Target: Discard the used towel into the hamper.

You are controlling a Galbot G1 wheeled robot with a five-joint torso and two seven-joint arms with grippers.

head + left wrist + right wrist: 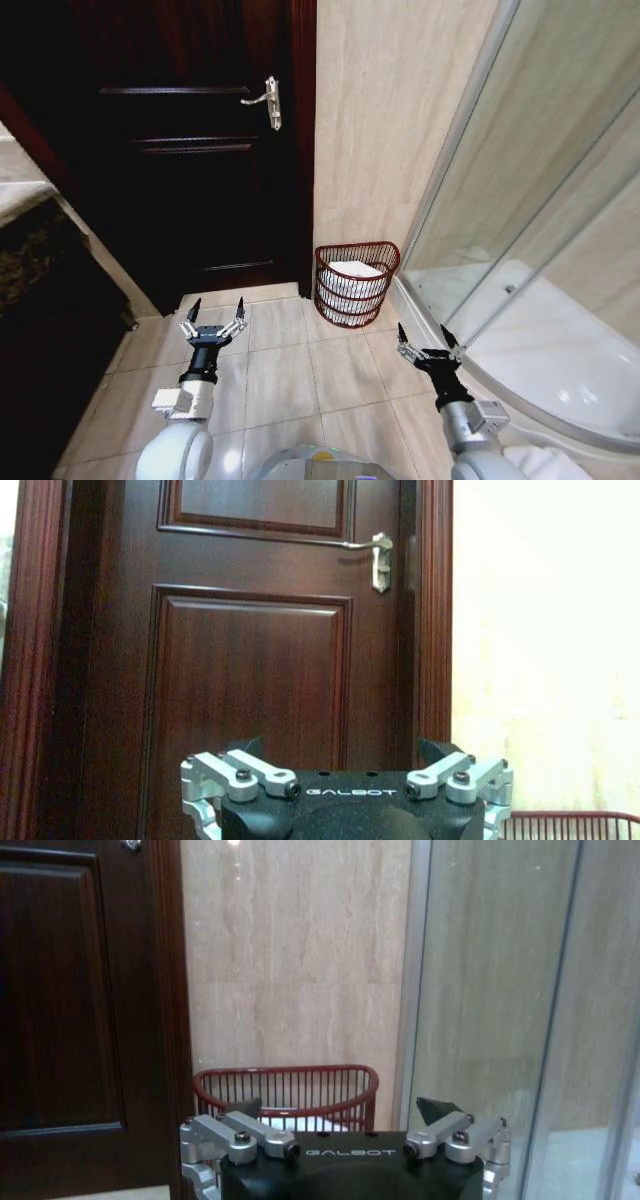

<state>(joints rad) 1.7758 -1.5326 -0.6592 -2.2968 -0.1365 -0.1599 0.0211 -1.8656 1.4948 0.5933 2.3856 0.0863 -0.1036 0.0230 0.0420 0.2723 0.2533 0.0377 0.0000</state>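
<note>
Hovering low over the tiled floor [280,380], left gripper [216,316] and right gripper [428,337], both spread wide with nothing between the fingers. Beyond them, against the beige wall [390,120] between dark wooden door [190,150] and glass shower enclosure [540,200]: the hamper [357,284], upright, white towel [352,274] lying inside.

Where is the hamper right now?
In the head view, the reddish-brown wire hamper stands on the tiled floor against the beige wall, between the dark wooden door and the glass shower enclosure.
</note>
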